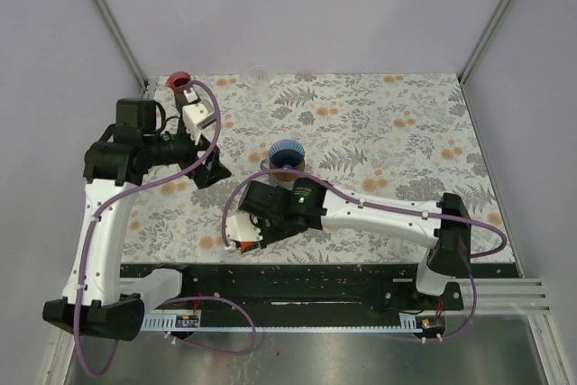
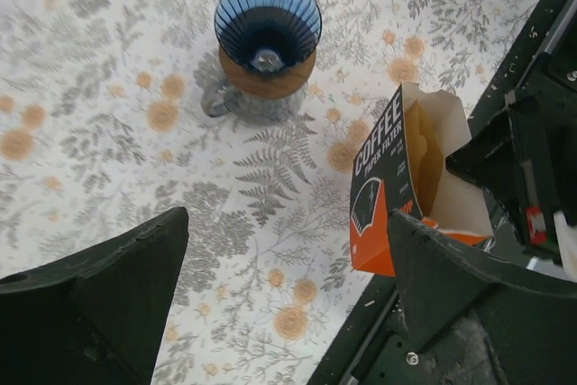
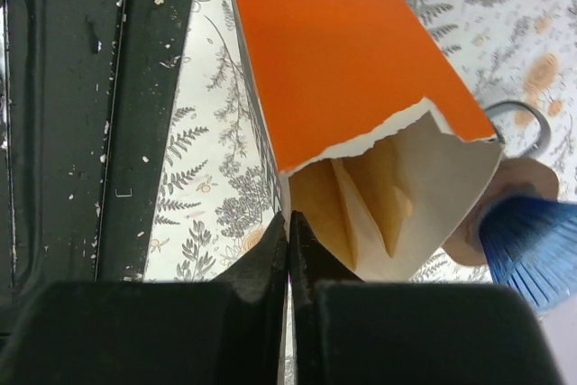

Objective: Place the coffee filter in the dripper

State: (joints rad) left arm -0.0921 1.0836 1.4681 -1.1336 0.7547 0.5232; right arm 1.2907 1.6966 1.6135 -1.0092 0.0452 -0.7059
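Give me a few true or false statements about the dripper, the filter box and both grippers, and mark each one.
1. The dripper has nothing in it. True.
2. The box is sealed. False: its top is torn open and brown filters show inside.
3. The left gripper holds a filter. False: it is open and empty, above the table.
4. The right gripper is shut on the box's edge. True.
5. The dripper is red. False: it is blue.
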